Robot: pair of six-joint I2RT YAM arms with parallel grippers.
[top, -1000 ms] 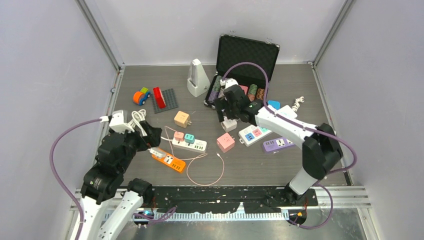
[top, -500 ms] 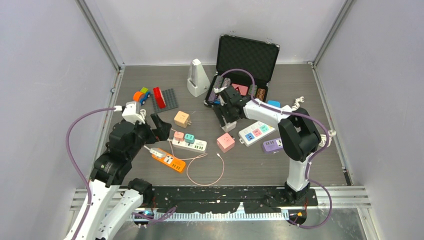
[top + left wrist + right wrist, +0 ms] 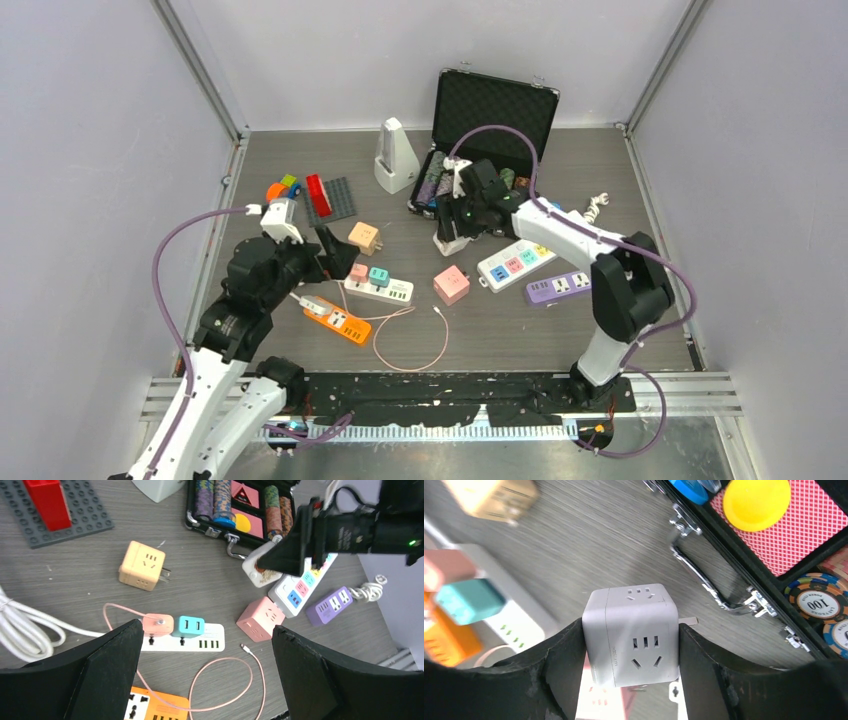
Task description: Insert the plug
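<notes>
The right gripper [image 3: 631,652] was clamped on the white cube plug [image 3: 634,615], one finger on each side, just in front of the black case [image 3: 497,105] near its latches. The left gripper [image 3: 206,630] hung spread wide, farther out from the case — over the white power strip [image 3: 212,643], which carried a pink plug [image 3: 158,624] and a teal plug [image 3: 190,626] side by side. Smallest, a metal prong [image 3: 688,621] jutted from the cube toward the case.

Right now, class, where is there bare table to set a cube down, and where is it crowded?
Bare: nearer than the pink cube and purple power strip; also the far corner left of the metronome. Crowded: around the white power strip.
</notes>
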